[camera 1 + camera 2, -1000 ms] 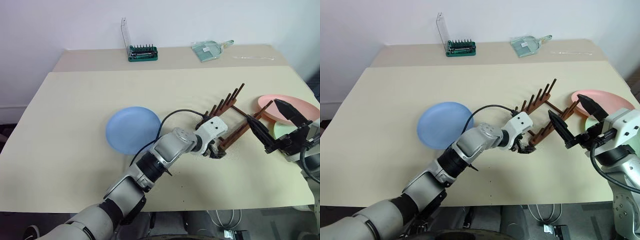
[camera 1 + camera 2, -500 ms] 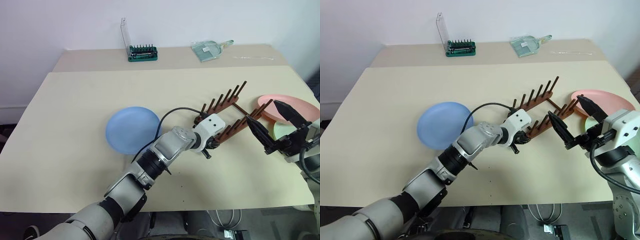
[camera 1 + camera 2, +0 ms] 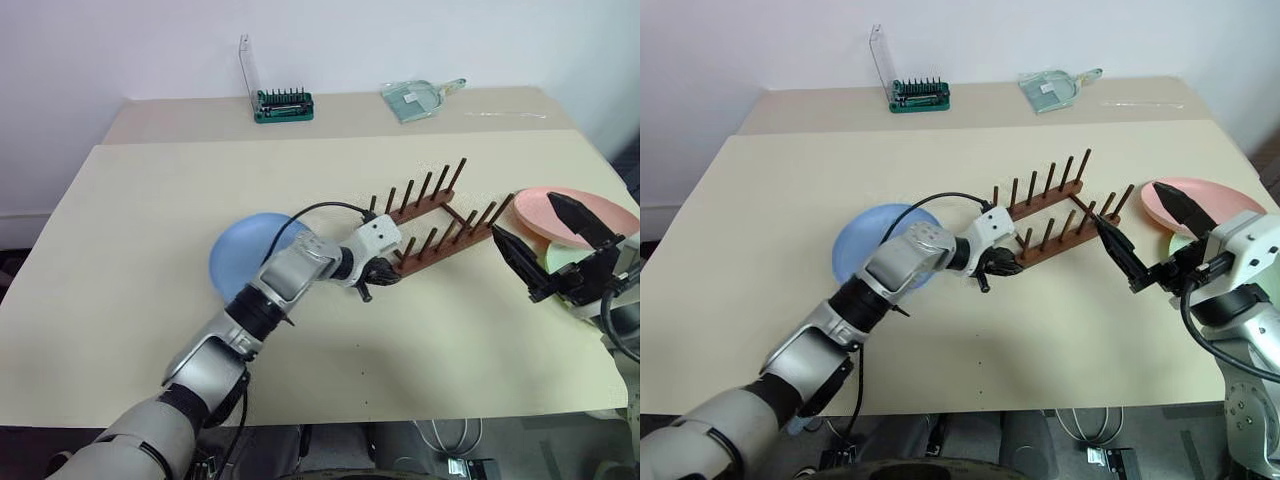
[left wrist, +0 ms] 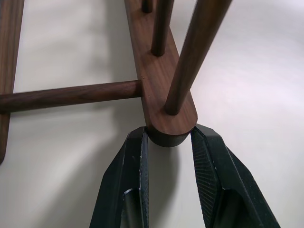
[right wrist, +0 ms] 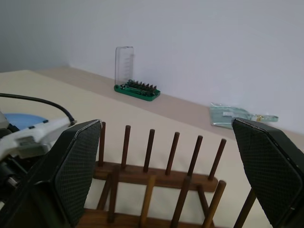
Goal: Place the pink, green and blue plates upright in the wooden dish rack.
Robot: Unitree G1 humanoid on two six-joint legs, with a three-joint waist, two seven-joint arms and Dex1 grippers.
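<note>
Left gripper (image 4: 167,142) clamped on the rack end; right gripper (image 3: 545,245) spread wide.

On the table (image 3: 130,260), the blue plate (image 3: 235,265) lies flat at left, partly under the left arm. The wooden rack (image 3: 435,225) stands at centre, its near rail end pinched between the left fingers (image 4: 130,180). At right, the pink plate (image 3: 590,205) and green plate (image 3: 560,258) lie behind the right gripper, which touches nothing.

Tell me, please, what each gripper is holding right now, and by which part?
The left gripper pinches the wooden dish rack by the rounded end of its near rail. The right gripper is open and holds nothing.
</note>
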